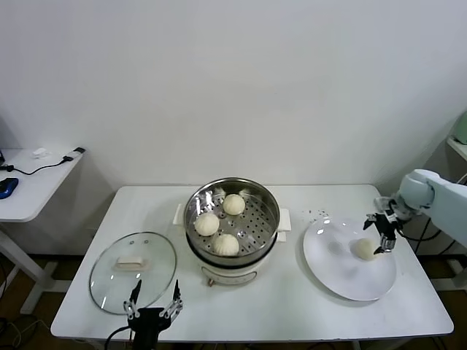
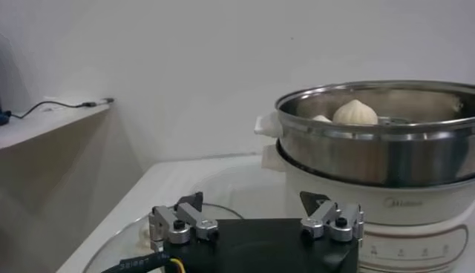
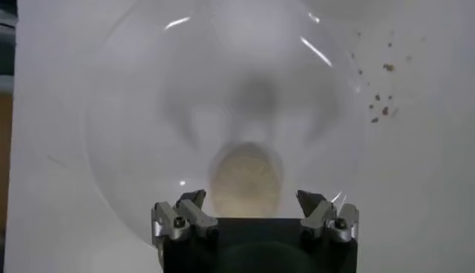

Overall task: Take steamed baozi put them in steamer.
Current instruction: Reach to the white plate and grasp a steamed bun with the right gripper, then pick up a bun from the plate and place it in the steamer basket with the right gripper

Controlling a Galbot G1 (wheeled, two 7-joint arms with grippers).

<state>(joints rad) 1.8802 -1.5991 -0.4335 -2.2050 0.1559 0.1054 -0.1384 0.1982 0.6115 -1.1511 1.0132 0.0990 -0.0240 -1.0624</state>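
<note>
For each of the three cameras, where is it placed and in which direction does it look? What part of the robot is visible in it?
Head view: high, facing forward and down at the table; the left gripper shows at the near edge, the right gripper over the plate.
Left wrist view: low, facing sideways at the steamer; its own open fingers show.
Right wrist view: facing down at the last baozi on the plate; its open fingers show.
Shared: head and left wrist views both show the steamer; head and right wrist views both show the plate.

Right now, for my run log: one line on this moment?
right tool: open over last bun on plate | steamer: three buns | left tool: idle, open by lid
</note>
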